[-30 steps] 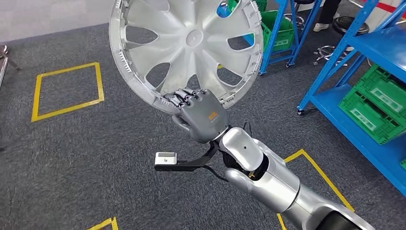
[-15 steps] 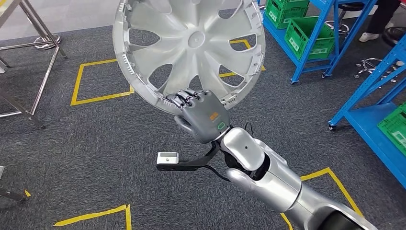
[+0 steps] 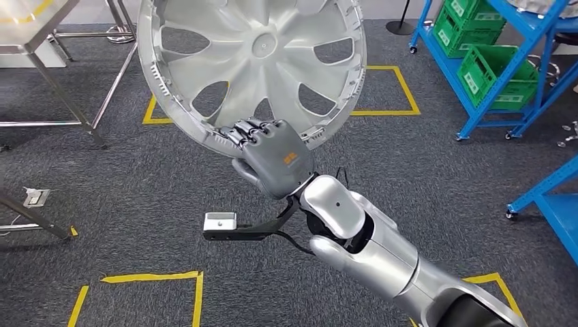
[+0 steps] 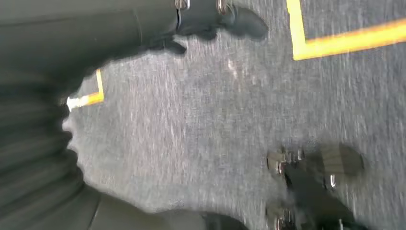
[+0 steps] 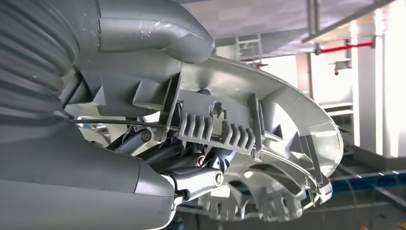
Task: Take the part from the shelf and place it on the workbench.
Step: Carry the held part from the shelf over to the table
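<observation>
The part is a large silver wheel cover (image 3: 262, 48) with curved spokes, held up in front of me over the grey carpet. My right hand (image 3: 269, 160) grips its lower rim, fingers curled over the edge. In the right wrist view the thick grey thumb (image 5: 153, 24) lies over the rim and the darker fingers (image 5: 191, 177) sit under the ribbed inner side of the cover (image 5: 287, 120). In the left wrist view a blurred dark grey mass, my left hand (image 4: 43, 143), hangs over the carpet; its fingers are not clear.
Steel table legs (image 3: 68, 82) stand at the far left. Blue shelving with green crates (image 3: 491, 68) is at the far right, and another blue shelf (image 3: 552, 197) at the right edge. Yellow tape squares (image 3: 388, 88) mark the carpet.
The whole view has swung: the blue shelves slid to the right and the steel table legs came in at the left. My right hand keeps its grip on the wheel cover.
</observation>
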Action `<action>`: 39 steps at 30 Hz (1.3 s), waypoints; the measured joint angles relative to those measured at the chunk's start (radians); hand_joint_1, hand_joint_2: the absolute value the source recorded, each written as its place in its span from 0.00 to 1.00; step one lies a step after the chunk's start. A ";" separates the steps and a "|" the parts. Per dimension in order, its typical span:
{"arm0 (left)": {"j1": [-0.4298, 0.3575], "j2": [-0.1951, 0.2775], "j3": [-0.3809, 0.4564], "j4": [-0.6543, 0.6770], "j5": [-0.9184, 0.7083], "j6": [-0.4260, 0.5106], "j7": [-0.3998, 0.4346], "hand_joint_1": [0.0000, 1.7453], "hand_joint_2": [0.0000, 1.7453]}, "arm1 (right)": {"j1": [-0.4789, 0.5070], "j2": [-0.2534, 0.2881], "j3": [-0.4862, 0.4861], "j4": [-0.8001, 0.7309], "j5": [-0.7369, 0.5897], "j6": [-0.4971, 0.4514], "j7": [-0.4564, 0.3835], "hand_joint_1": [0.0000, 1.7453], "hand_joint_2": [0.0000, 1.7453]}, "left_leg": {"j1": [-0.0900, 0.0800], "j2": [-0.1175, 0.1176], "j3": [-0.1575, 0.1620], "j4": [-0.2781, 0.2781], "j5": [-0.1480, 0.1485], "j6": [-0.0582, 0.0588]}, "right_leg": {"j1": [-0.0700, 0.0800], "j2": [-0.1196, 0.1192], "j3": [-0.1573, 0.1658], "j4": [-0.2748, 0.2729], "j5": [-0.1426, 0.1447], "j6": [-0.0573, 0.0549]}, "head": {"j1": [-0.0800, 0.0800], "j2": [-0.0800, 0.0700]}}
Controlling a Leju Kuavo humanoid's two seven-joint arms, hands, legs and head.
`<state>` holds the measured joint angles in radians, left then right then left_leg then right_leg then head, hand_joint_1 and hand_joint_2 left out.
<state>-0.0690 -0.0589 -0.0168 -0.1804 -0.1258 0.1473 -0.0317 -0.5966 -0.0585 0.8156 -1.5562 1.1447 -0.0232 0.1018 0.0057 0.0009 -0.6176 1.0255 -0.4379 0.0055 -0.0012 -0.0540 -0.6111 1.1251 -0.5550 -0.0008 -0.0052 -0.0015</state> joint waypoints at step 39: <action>-0.004 0.002 0.000 0.000 -0.003 0.001 0.000 0.00 1.00 | -0.003 0.009 -0.001 0.009 0.016 0.000 0.001 1.00 1.00 | 0.005 -0.105 -0.002 0.016 -0.007 -0.007 | -0.010 0.106 -0.009 -0.040 0.075 0.000 | 0.007 0.000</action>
<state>-0.0727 -0.0568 -0.0164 -0.1805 -0.1287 0.1484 -0.0314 -0.5995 -0.0491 0.8145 -1.5470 1.1608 -0.0232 0.1026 0.0103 -0.1043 -0.6196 1.0410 -0.4452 -0.0020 -0.0111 0.0516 -0.6198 1.0850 -0.4796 -0.0008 0.0018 -0.0015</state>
